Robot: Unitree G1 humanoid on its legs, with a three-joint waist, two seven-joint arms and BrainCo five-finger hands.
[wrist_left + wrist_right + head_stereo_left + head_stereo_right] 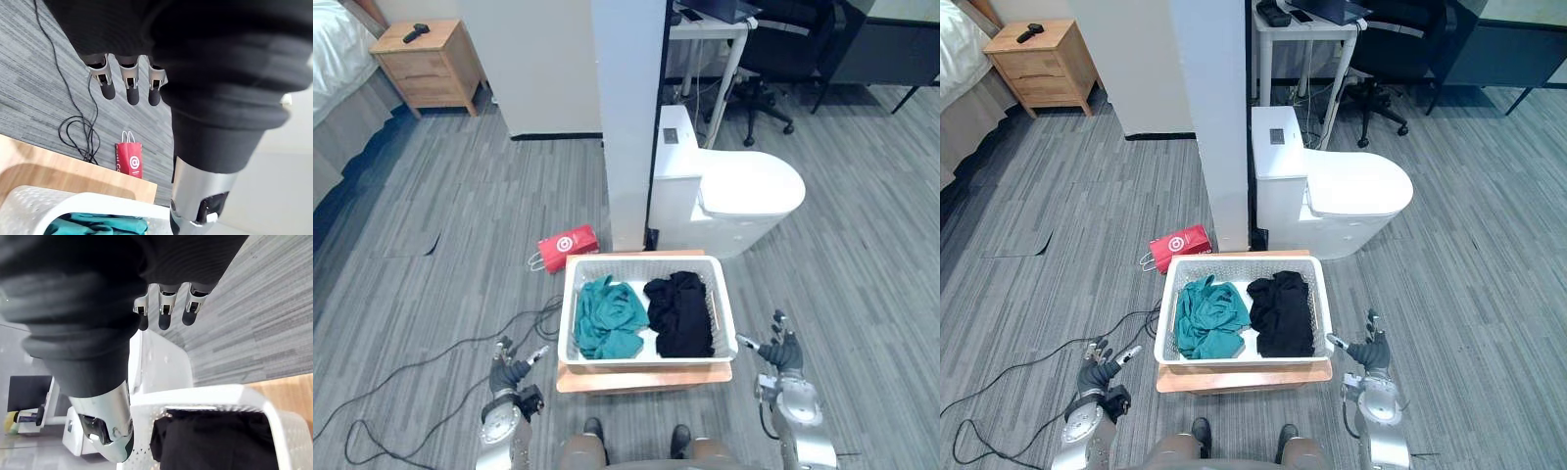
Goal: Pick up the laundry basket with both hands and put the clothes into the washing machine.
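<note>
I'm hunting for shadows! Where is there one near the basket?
Left wrist view: the basket throws a soft shadow on the wooden board beside it. Left eye view: light is even, and the white machine is the brightest thing.

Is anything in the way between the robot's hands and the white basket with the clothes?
No, nothing I can see. The left hand hangs open off the laundry basket's left side and the right hand hangs open off its right side. Neither touches it, and no object sits in the gaps.
</note>
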